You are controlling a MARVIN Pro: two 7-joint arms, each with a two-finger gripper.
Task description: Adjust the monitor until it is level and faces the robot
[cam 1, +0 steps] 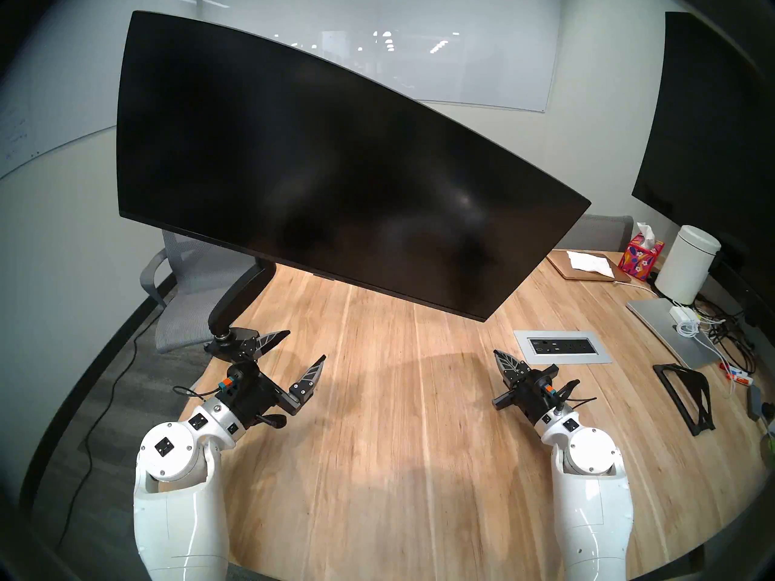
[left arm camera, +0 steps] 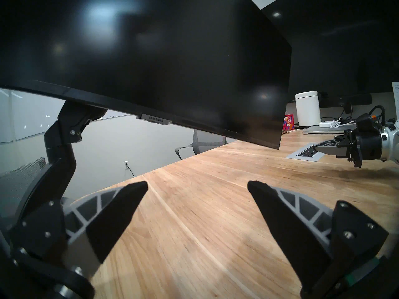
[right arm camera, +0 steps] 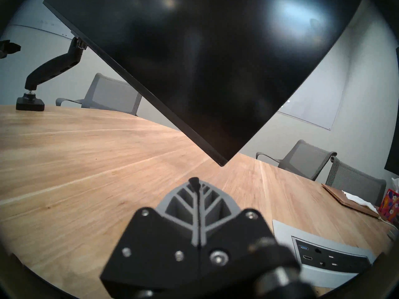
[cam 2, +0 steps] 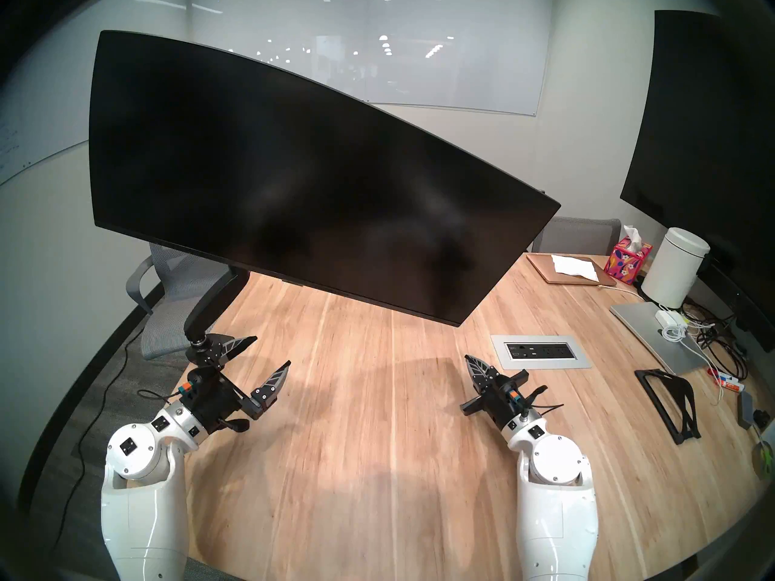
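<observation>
Head view: the monitor is hanging over the far table, tipping down on its right | my left gripper is spreading wide, waiting | my right gripper is pressing its fingers together, probably for pushing up the low corner.

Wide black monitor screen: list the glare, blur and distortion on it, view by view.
Head views: fisheye bows the wide, curved black monitor's edges; its dark screen carries only faint sheen, while ceiling lights mirror in the glass wall behind. Left wrist view: soft bluish glare patch at upper left of the screen, smaller light spots elsewhere. Right wrist view: bright blurred glare at upper right; the shut right hand is out of focus only toward its base.
</observation>
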